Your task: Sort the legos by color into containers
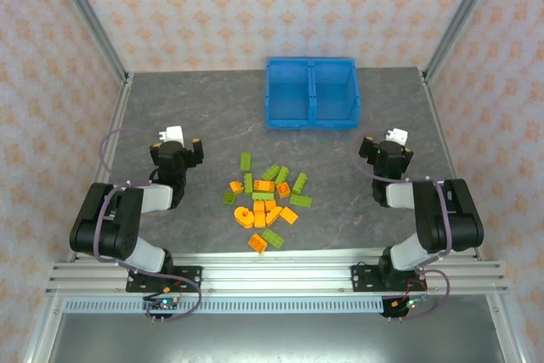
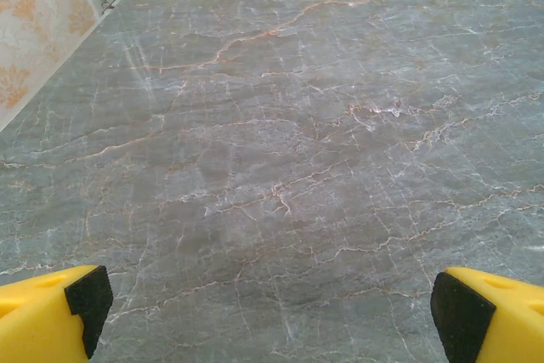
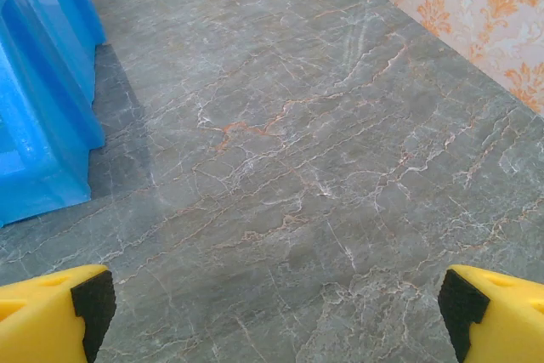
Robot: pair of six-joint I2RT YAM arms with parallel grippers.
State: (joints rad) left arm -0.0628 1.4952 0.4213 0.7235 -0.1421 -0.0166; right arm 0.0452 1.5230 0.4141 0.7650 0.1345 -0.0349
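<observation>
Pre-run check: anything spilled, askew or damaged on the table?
Nothing stands out. Legos lie in one loose mixed pile on the table, none off the edge. Bin sits upright and square at the back, looks empty. Left pincer and right pincer are open.

Grey marble-pattern table [image 1: 187, 108]. Blue two-compartment bin [image 1: 311, 120] sits at far centre. Orange and olive-green legos [image 1: 263, 196] lie loose in one cluster mid-table, on the bin's near side, well apart from it.
</observation>
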